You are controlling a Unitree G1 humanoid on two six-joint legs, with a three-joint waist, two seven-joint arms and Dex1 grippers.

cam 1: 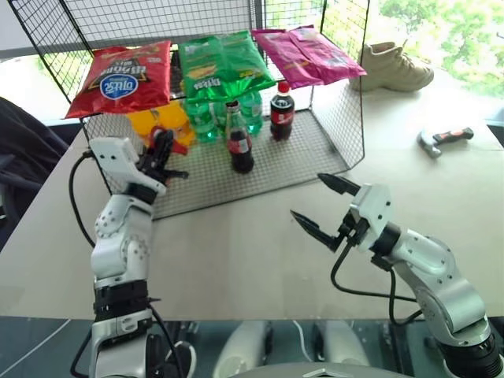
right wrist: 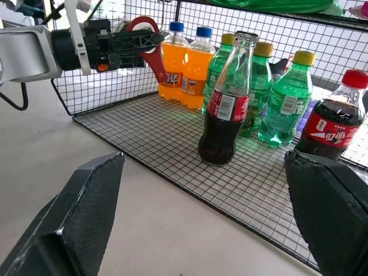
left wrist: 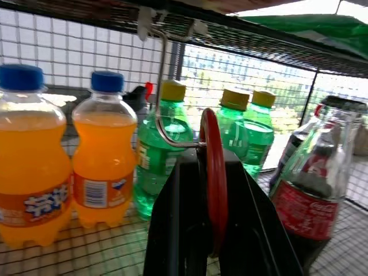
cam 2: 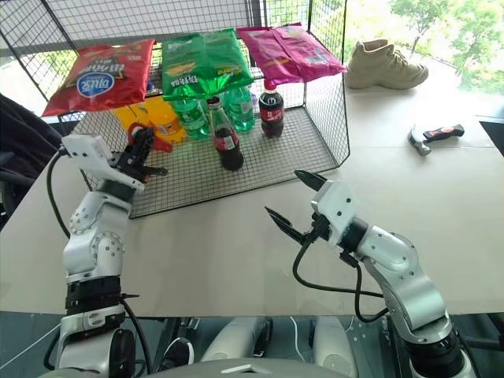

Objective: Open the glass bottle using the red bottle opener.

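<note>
The glass bottle stands upright on the wire rack's floor, with dark cola, a red label and a narrow neck. My left gripper is at the rack's left side, shut on the red bottle opener, which sits edge-on between its fingers. The tip of a wire hook reaches the opener's ring. The bottle is a short way to the right of this gripper. My right gripper hovers open over the table in front of the rack, holding nothing, and faces the bottle.
In the wire rack stand orange soda bottles, green bottles and a plastic cola bottle. Chip bags hang along its top. A hammer and a shoe lie on the table at the right.
</note>
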